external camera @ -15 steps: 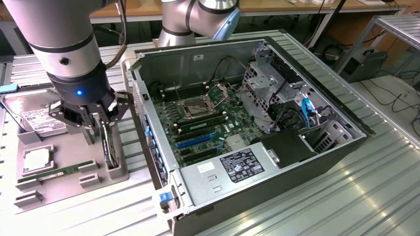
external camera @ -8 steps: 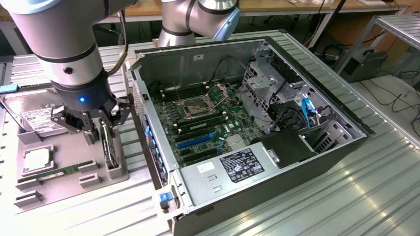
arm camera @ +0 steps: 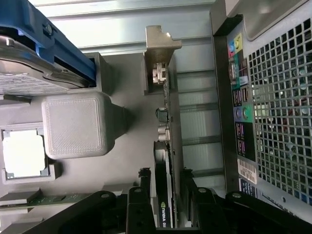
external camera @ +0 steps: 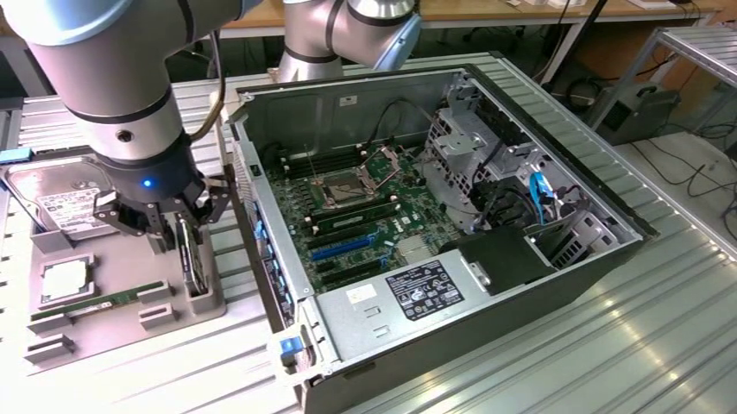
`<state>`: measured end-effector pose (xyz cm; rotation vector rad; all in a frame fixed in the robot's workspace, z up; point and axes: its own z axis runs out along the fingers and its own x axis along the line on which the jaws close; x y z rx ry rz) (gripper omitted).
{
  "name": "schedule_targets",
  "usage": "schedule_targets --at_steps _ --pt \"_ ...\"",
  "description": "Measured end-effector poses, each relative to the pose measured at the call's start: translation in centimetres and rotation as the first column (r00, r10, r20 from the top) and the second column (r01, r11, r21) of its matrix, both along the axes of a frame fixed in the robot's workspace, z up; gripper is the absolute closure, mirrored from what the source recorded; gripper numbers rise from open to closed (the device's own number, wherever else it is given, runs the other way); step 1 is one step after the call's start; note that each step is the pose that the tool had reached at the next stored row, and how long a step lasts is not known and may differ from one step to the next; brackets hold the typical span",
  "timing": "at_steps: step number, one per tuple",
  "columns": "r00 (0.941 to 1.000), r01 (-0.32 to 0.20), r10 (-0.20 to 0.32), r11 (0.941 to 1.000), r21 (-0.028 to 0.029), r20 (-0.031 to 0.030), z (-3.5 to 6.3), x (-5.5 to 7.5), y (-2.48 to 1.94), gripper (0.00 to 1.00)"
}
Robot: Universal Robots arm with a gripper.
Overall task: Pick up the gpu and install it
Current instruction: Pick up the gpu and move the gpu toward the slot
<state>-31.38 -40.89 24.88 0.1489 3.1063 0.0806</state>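
Note:
The gpu (external camera: 192,259) stands on edge in a slot of the grey parts holder (external camera: 103,332), beside the open computer case (external camera: 541,285). My gripper (external camera: 182,233) hangs right over the gpu, open, with one finger on each side of the card's upper edge. In the wrist view the gpu (arm camera: 165,161) appears edge-on, its silvery bracket (arm camera: 163,80) at the far end. My gripper (arm camera: 165,202) straddles it, and a small gap shows between the dark fingers (arm camera: 141,197) and the card. Blue expansion slots (external camera: 345,247) lie on the motherboard (external camera: 357,203) inside the case.
On the holder lie a silver hard drive (external camera: 64,203), a CPU (external camera: 64,280) and a green RAM stick (external camera: 98,302). The case's perforated rear panel (arm camera: 278,97) stands close beside the gpu. The case wall (external camera: 259,250) rises just to the exterior view's right of my gripper.

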Motion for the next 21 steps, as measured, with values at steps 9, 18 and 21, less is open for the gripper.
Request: schedule_targets --at_steps 9,18,21 --pt "1.0000 0.000 0.000 0.9999 0.0106 0.0027 -0.49 -0.14 0.17 0.62" --pt "0.9999 -0.013 0.013 0.9999 0.0108 0.0029 -0.55 -0.15 0.17 0.73" --pt "0.9984 -0.056 0.056 0.9983 0.0109 0.0030 -0.57 -0.14 0.17 0.73"
